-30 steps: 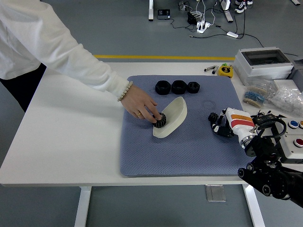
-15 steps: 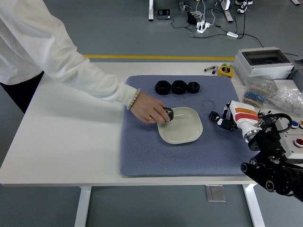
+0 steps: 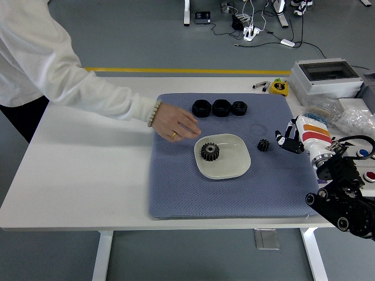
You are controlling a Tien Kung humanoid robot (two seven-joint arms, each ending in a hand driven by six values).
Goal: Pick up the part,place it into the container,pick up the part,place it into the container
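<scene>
While one gear [image 3: 210, 152] sits in the white dish [image 3: 235, 166], a smaller gear [image 3: 263, 144] is left on the blue mat [image 3: 176, 193] just beside the right hand [image 3: 288, 142]; its fingers stand apart, nothing is visibly held. A person's hand [image 3: 179, 125] is kept at the dish's rim.

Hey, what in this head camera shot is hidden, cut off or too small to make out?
- Robot's left arm: outside the picture.
- Person in white sleeve: cut off by the top-left edge; only the person's hand, arm and part of the torso show.
- Grey lidded box: contents hidden by its lid.
</scene>
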